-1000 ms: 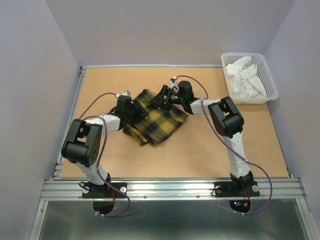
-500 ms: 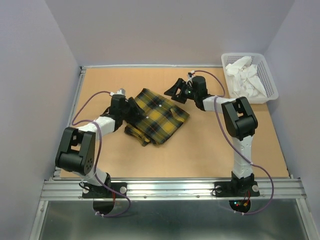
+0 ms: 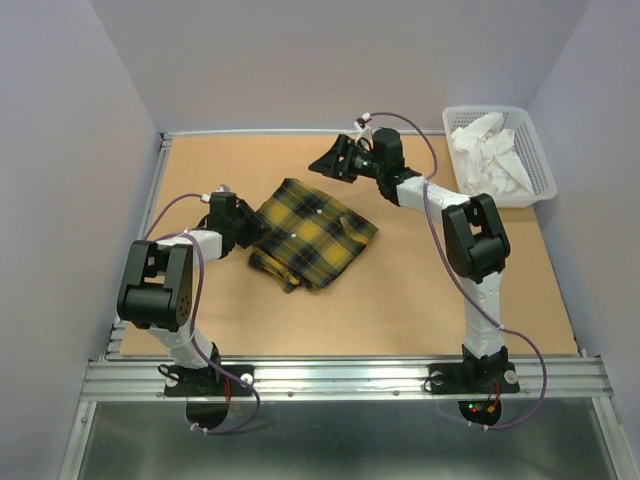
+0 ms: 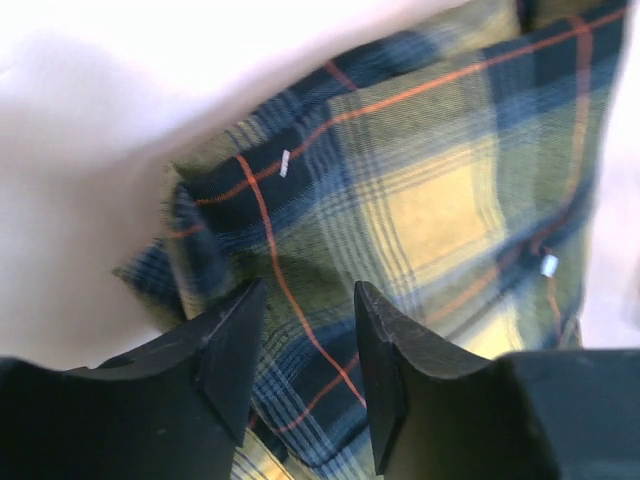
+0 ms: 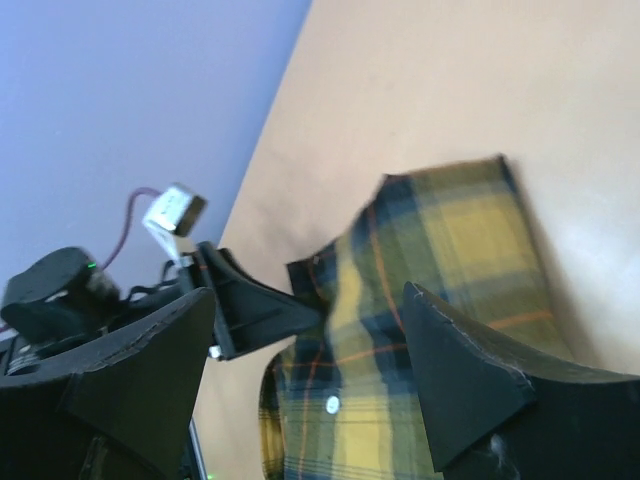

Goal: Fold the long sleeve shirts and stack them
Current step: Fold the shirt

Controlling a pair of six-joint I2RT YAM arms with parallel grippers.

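One long sleeve shirt (image 3: 312, 232), yellow and dark plaid with small white buttons, lies folded in a compact bundle in the middle of the table. My left gripper (image 3: 253, 223) is low at the shirt's left edge. In the left wrist view its jaws (image 4: 308, 300) stand apart with nothing between them, and the plaid cloth (image 4: 430, 200) lies just beyond them. My right gripper (image 3: 328, 160) is lifted behind the shirt, wide open and empty. In the right wrist view (image 5: 308, 300) it looks down on the shirt (image 5: 440, 250) and on the left gripper (image 5: 250, 305).
A white mesh basket (image 3: 535, 150) holding crumpled white cloth stands at the back right corner. The table is brown board (image 3: 430, 300) with a metal rail along the near edge. Purple walls close in the left, back and right sides.
My right gripper has lifted off the shirt and swung toward the back of the table, open. My left gripper has drawn back left to the shirt's edge. The shirt stays folded.
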